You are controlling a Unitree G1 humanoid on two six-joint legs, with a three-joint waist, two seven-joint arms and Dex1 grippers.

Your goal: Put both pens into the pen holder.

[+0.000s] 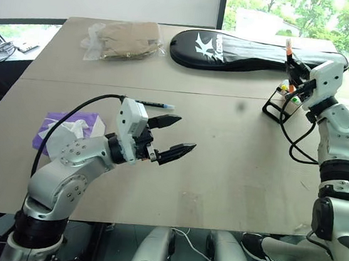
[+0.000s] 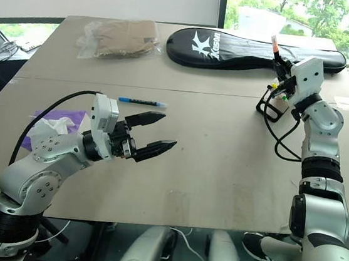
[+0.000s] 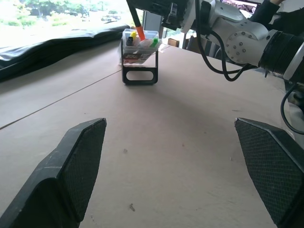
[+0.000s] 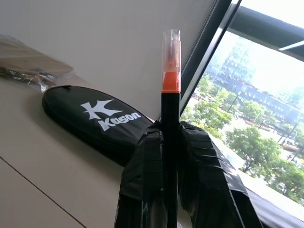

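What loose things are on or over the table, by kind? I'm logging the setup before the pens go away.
Pens: 2, orange-ended pen shut in the right gripper, blue-capped pen on the table
Pen holder: 1
Black racket bag: 1
Plastic-wrapped tan bundle: 1
Purple tissue pack: 1
Total: 6

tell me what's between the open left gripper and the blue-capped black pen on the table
Nothing: bare tan tabletop separates the left gripper from the blue-capped pen lying just beyond it, in both eye views.
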